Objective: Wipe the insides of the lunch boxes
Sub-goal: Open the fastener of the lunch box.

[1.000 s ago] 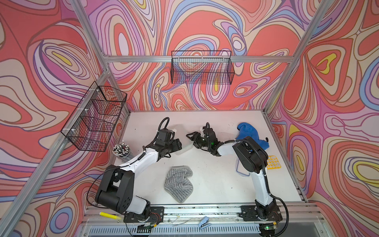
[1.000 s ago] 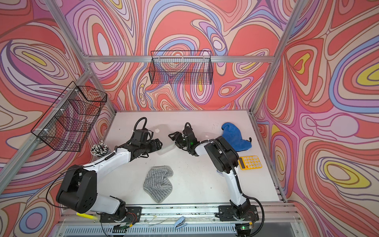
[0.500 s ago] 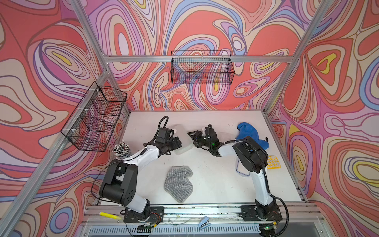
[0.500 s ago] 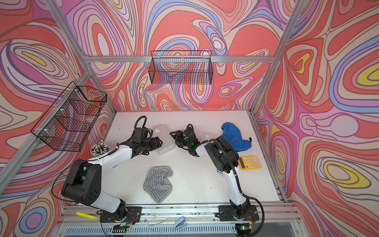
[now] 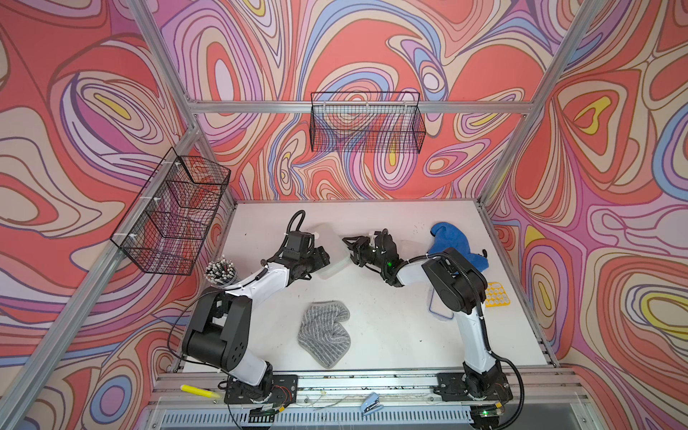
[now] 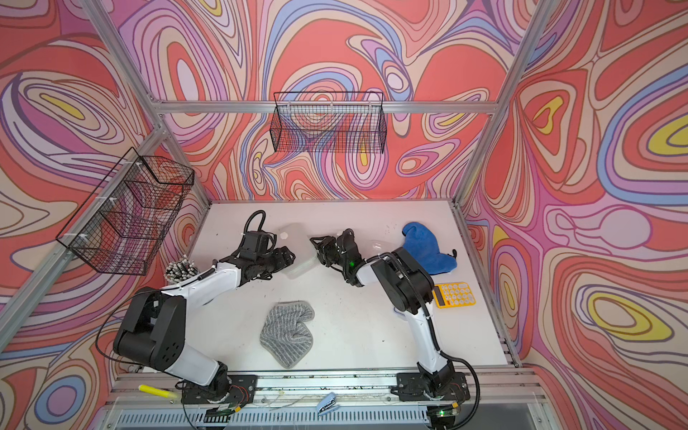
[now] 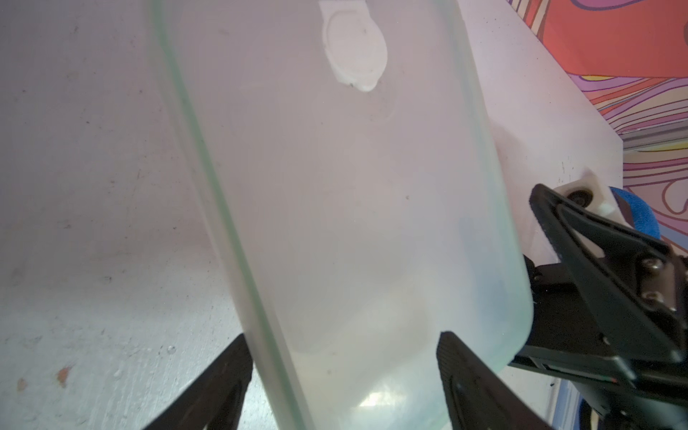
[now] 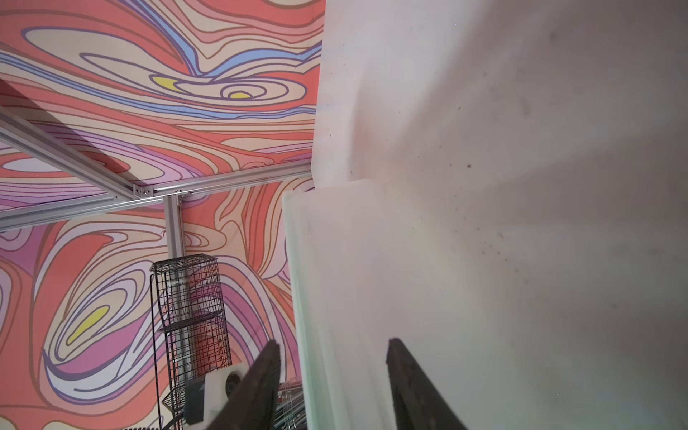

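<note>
With the left gripper (image 7: 342,338) wide astride the large lunch box (image 7: 335,186) — grip indeterminate — and the right gripper (image 8: 333,344) narrower, straddling its rim, uneven closure may skid it.

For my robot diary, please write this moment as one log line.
large lunch box: between both hands | left hand: at one side | right hand: at opposite side | grey cloth: unheld
</note>
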